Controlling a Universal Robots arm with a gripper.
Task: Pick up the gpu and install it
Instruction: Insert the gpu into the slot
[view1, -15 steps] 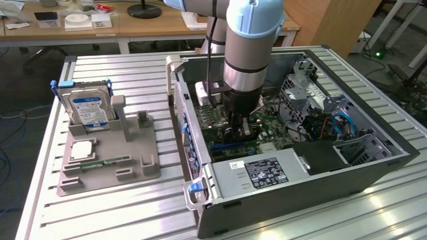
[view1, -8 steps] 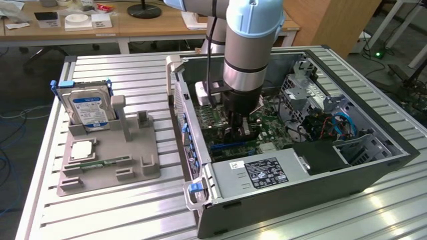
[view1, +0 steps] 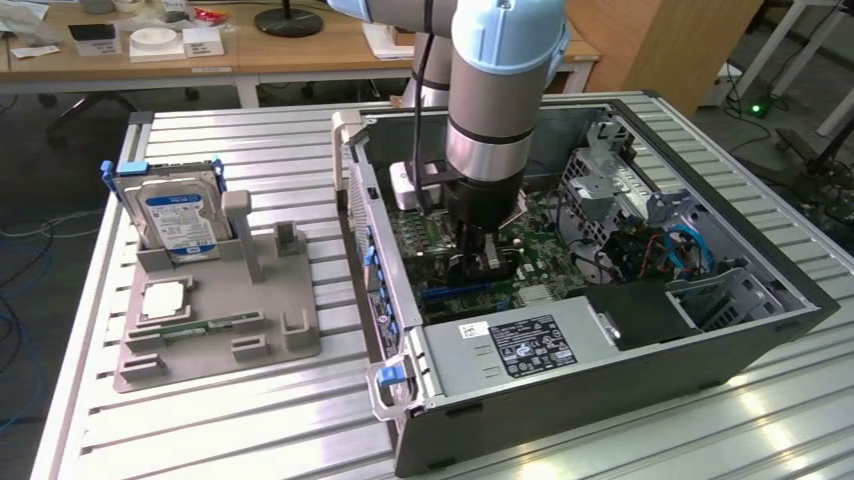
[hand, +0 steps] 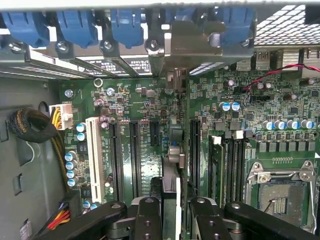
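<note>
Green circuit board (hand: 150, 100) covers the floor of the open case (view1: 601, 400), which lies on its side on a ribbed metal table (view1: 227, 420). The arm (view1: 494, 110) reaches straight down into it, near the middle of the board.

Seen from the wrist, the claw (hand: 175, 222) is partly closed, and its two black fingers (hand: 149, 220) pinch the gpu (hand: 170, 192) from either side. The card stands on its edge, so little more than its thin top line shows. It runs from the claw towards the back wall of the case, where a row of blue latches (hand: 75, 25) sits over the card openings. It hangs over the strip of board between the long black slots (hand: 134, 155) on one side and the memory slots (hand: 227, 165) on the other, in line with both. The socket (hand: 282, 192) lies beyond the memory slots. I cannot tell whether the card's lower edge is touching the board or is clear of it.

On the exterior view's left, well apart from the case, a grey tray (view1: 214, 350) sits on the table. A hard drive (view1: 180, 220) with a blue label stands upright in it, and a small green memory stick (view1: 214, 325) stands on its long edge nearer the front. Inside the case, the power supply (view1: 521, 345) sits against the near wall.
</note>
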